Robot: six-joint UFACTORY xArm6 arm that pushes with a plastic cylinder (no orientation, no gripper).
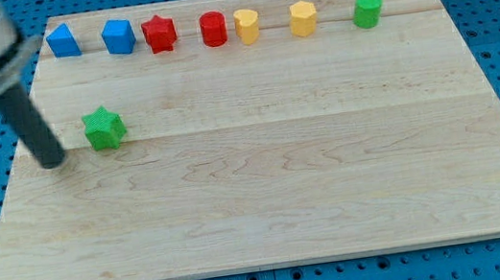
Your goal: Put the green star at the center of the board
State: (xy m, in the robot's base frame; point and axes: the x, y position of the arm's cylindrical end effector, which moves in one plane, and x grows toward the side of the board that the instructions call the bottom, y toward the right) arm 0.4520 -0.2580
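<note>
The green star [104,128] lies on the wooden board [267,196] at the view's left, well left of the board's middle. My tip [53,163] rests on the board just left of the star and slightly below it, a small gap apart from it. The dark rod rises from the tip toward the view's top left.
A row of blocks lines the board's top edge: a blue wedge-like block [63,41], a blue cube [118,36], a red star [159,34], a red cylinder [213,29], a yellow heart [247,26], a yellow hexagon [303,18], a green cylinder [367,9].
</note>
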